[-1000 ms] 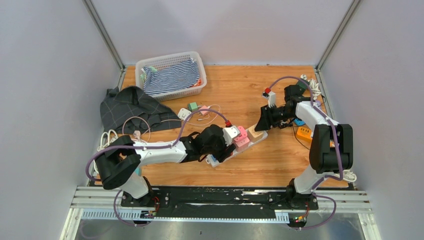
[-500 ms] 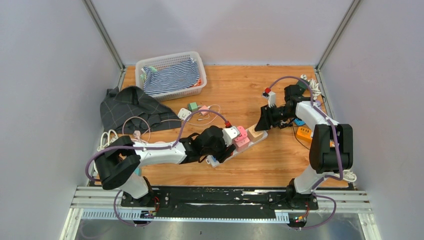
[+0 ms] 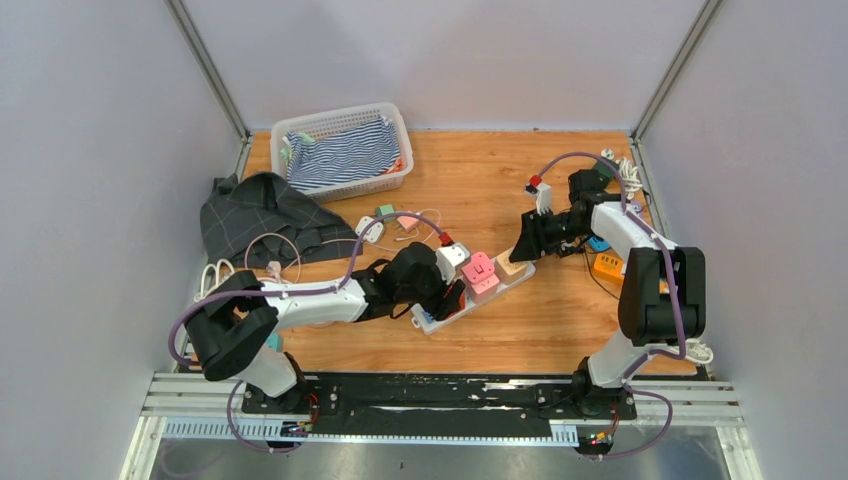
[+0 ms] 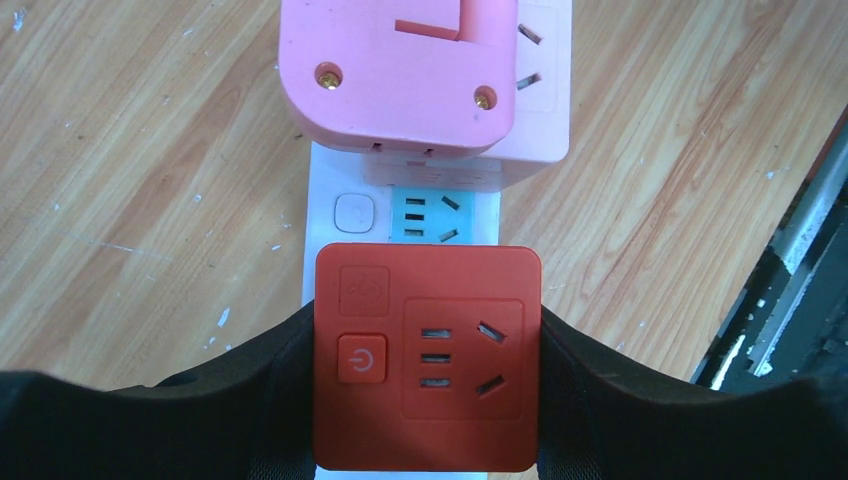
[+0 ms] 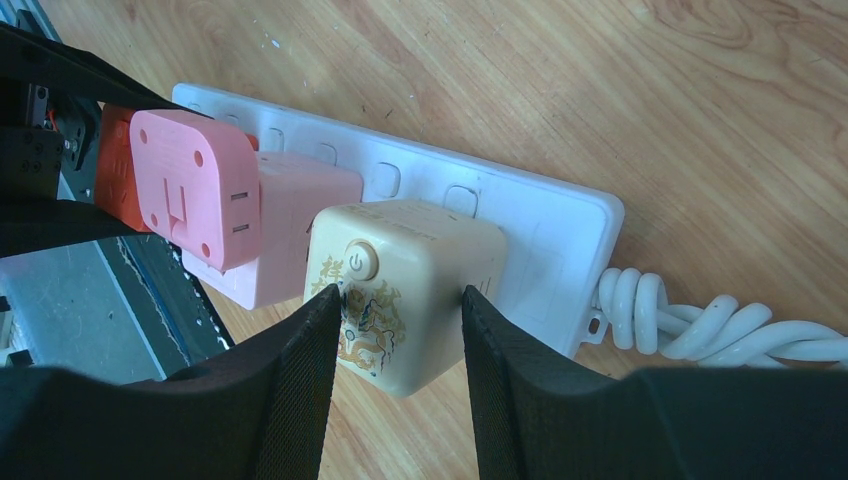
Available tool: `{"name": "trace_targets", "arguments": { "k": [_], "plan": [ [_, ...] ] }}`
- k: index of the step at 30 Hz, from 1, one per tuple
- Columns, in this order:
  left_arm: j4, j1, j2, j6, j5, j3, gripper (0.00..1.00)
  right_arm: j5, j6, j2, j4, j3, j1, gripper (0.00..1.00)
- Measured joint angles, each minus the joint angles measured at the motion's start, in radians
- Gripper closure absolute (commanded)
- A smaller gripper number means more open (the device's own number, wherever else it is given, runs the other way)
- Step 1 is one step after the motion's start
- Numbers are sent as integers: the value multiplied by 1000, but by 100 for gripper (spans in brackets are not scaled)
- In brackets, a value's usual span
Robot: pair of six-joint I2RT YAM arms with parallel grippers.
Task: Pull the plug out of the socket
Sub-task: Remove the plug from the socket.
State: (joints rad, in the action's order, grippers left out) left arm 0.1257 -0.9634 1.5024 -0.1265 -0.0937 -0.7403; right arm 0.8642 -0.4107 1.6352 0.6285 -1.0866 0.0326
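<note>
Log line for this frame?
left gripper: shut on red plug | right gripper: shut on cream plug | strip: on table

- Red plug cube [image 4: 428, 357]: a white power sign on its square button [image 4: 361, 358]; the embossed mark in the square above is too faint to read.
- Cream plug cube [image 5: 405, 290]: a power sign on its round gold button [image 5: 361, 261]; gold Chinese characters [image 5: 330, 275] beside it, not legible.
</note>
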Motion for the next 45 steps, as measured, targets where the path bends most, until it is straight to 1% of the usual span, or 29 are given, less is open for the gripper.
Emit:
{"name": "trace_targets", "arguments": {
  "k": [7, 12, 15, 18, 22, 27, 32, 36, 45],
  "plan": [
    [2, 31, -6, -65, -66, 2, 100, 1, 1, 2, 1, -2, 0, 52],
    [2, 30, -6, -64, -76, 2, 100, 2, 2, 4, 1, -3, 0, 52],
    [3, 5, -5, -40, -34, 2, 100, 2, 2, 4, 2, -3, 0, 52],
    [6, -34, -2, -6, 35, 3, 100, 1, 3, 4, 2, -3, 0, 52],
    [25, -61, 9, 5, 109, 3, 100, 1, 3, 5, 2, -3, 0, 52],
    [27, -61, 10, -16, 118, 3, 100, 1, 3, 5, 3, -4, 0, 52],
    [25, -34, 6, -43, 75, 5, 100, 1, 3, 5, 3, -5, 0, 52],
    [29, -35, 4, -42, 77, 10, 100, 1, 2, 5, 3, -5, 0, 52],
    [11, -83, 12, -15, 168, -6, 100, 1, 2, 11, 9, -10, 0, 52]
  ]
}}
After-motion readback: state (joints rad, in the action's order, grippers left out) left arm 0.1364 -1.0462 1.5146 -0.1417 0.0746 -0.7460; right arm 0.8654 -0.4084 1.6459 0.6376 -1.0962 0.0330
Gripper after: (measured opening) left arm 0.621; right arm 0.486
